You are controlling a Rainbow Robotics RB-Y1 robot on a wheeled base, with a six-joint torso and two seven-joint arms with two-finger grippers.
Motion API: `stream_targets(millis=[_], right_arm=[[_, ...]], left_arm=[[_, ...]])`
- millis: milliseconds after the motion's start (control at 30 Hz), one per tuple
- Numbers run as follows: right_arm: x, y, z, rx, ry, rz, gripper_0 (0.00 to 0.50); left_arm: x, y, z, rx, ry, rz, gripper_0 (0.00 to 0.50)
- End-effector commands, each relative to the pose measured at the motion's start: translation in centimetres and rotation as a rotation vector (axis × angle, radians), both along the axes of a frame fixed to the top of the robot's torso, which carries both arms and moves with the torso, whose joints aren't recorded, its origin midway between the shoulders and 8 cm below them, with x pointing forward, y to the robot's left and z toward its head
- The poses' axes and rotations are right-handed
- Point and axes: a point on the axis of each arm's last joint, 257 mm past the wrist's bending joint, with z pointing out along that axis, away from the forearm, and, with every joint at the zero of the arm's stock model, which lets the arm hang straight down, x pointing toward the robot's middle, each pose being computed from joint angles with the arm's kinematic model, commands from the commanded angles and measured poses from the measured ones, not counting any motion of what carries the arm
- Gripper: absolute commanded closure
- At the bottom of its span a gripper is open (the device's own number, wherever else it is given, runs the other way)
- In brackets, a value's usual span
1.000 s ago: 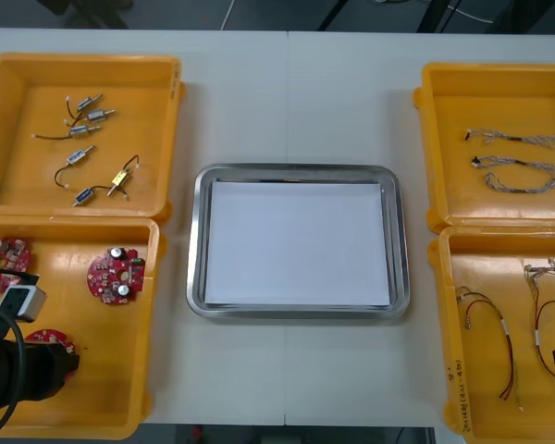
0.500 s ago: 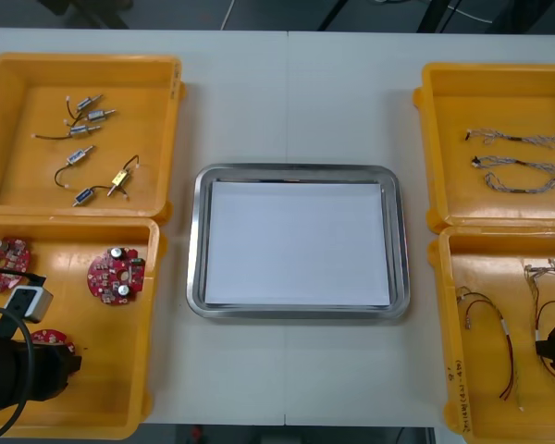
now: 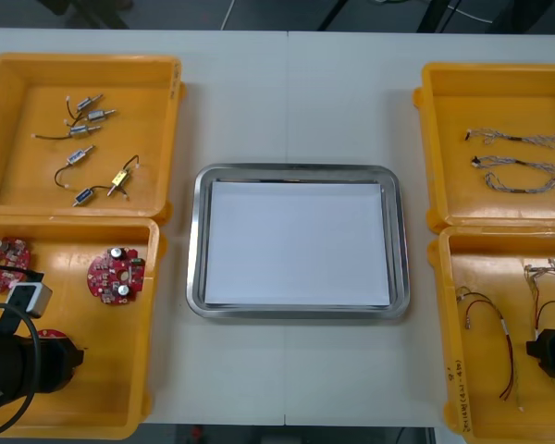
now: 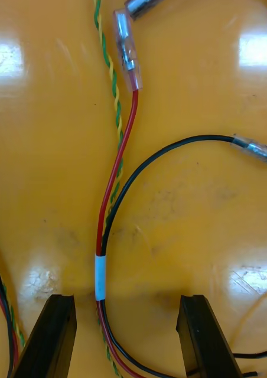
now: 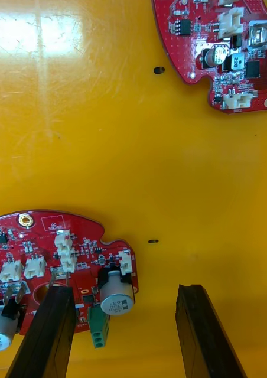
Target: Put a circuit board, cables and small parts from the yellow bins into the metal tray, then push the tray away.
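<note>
Alignment matters: right hand (image 4: 126, 304), fingers (image 4: 51, 336) apart, straddles the red and black cable (image 4: 113, 177) in its near yellow bin (image 4: 198, 207); left hand (image 5: 124, 295), equally spread, sits off-centre over a circuit board (image 5: 62, 254) (one finger overlaps it). Shift it across before closing. Unfilled, the metal tray (image 3: 296, 170) sits on the desk (image 3: 287, 92).

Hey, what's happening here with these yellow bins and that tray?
A two-armed robot is reaching for items. Its left end effector is down in the near left yellow bin, open over the edge of a red circuit board. Its right end effector is down in the near right yellow bin, open around a red and black cable. Neither grips anything, and the metal tray between the bins holds nothing yet.
</note>
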Motion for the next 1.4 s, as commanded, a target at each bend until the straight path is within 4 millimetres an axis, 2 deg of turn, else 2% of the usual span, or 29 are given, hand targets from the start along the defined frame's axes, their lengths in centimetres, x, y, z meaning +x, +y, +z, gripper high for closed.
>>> stream_targets(millis=[33, 233, 433, 633, 667, 700, 733, 767, 1367, 1400], right_arm=[[0.7, 1.1, 0.1, 0.031, -0.019, -0.013, 0.000], [1.3, 1.8, 0.2, 0.037, -0.029, -0.004, 0.000], [1.4, 1.2, -0.3, -0.001, -0.032, 0.000, 0.000], [1.4, 1.5, -0.8, 0.010, -0.031, -0.003, 0.000], [1.3, 1.4, -0.8, 0.010, -0.029, -0.004, 0.000], [1.3, 1.5, -0.8, 0.011, -0.030, -0.003, 0.000], [1.3, 1.6, -1.0, 0.010, -0.029, -0.002, 0.000], [1.2, 1.6, -1.0, 0.008, -0.030, -0.002, 0.000], [-0.1, 1.5, -2.2, 0.007, -0.006, -0.012, 0.000], [-0.2, 1.6, -2.3, 0.009, -0.005, -0.010, 0.070]], left_arm=[[0.7, -0.1, -0.2, -0.019, -0.012, 0.034, 0.000], [0.7, 0.0, -0.4, -0.016, -0.010, 0.033, 0.000], [0.5, 0.1, -0.5, -0.015, -0.014, 0.030, 0.000], [0.3, 0.2, -0.6, -0.013, -0.017, 0.026, 0.008], [0.3, 0.2, -0.5, -0.015, -0.018, 0.025, 0.113], [0.3, 0.2, -0.5, -0.015, -0.018, 0.025, 0.189], [0.4, 0.2, -0.5, -0.014, -0.018, 0.024, 0.400], [0.4, 0.2, -0.5, -0.014, -0.019, 0.022, 0.496], [0.5, 0.3, 0.0, -0.018, -0.019, 0.013, 0.500], [0.4, 0.3, 0.2, -0.017, -0.017, 0.014, 0.500]])
